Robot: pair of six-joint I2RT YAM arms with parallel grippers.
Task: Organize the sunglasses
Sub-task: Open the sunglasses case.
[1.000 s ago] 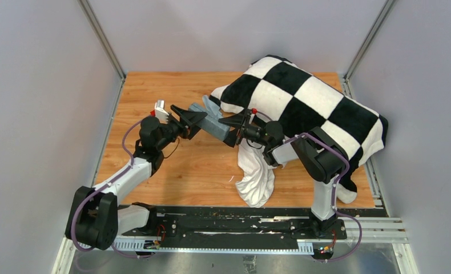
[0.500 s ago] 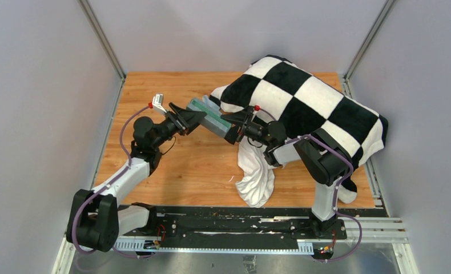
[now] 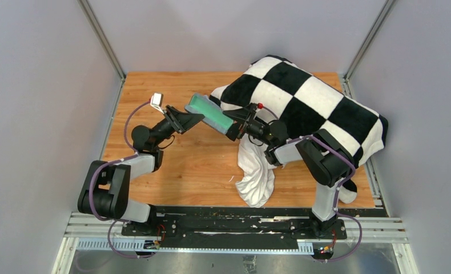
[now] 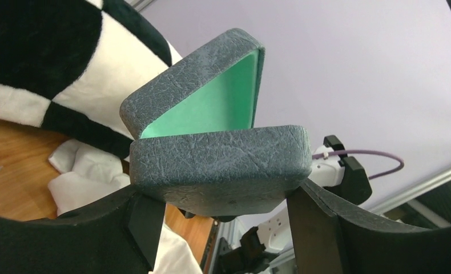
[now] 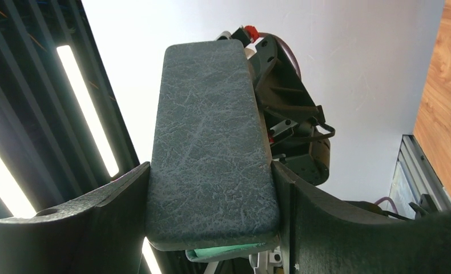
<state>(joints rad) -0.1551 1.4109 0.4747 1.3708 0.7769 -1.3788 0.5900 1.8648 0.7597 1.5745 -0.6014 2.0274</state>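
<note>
While the grey-blue hard case point(image 3: 210, 113) is held clear of the table point(image 3: 154, 85) between the two arms, its lid is seen swung open, with the mint-green lining turned upward. One end of the case is pinched by the left gripper point(image 3: 192, 119). In the left wrist view a black finger point(image 4: 146, 225) is pressed against each side of the lower shell. The other end is clamped in the same way by the right gripper point(image 3: 236, 127). The case is carried over the far half of the table, a little left of the middle. The sunglasses cannot be made out in any view, and whether they lie inside the case cannot be told. A black-and-white chequered blanket point(image 3: 303, 97) is heaped at the far right corner. A white cloth point(image 3: 254, 177) is spread from beneath it toward the near edge.
</note>
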